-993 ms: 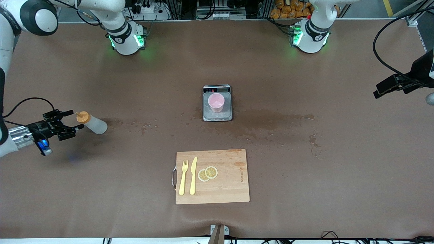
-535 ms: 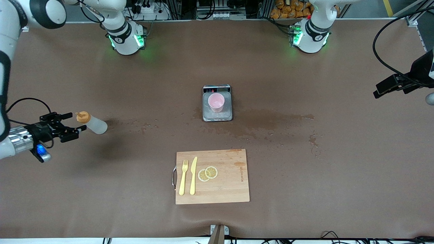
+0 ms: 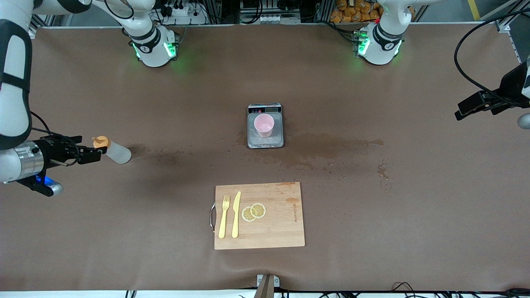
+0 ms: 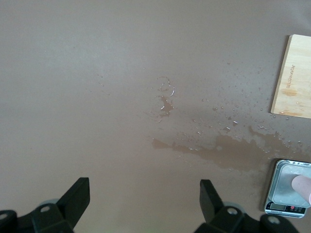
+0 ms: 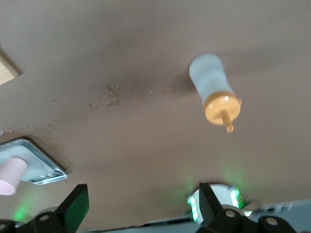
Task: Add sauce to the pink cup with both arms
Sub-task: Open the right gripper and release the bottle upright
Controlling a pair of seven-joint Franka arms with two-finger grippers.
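Observation:
The sauce bottle (image 3: 113,150) stands upright on the table toward the right arm's end, its orange cap pointing up. My right gripper (image 3: 85,147) is open and empty, higher than the cap and not touching it. In the right wrist view the bottle (image 5: 213,90) stands ahead of the open gripper (image 5: 141,204). The pink cup (image 3: 263,125) stands upright on the grey scale (image 3: 265,141) at the table's middle. My left gripper (image 3: 466,111) is open and empty, waiting at the left arm's end of the table. The left wrist view shows its gripper (image 4: 145,199) over bare table.
A wooden cutting board (image 3: 281,231) with a yellow fork (image 3: 223,217), a knife (image 3: 236,214) and lemon slices (image 3: 254,211) lies nearer the front camera than the scale. Wet stains (image 3: 331,149) spread beside the scale.
My right gripper has turned, risen and shifted, and is now higher than the bottle's cap. The bottle, the cup and the left arm have not moved.

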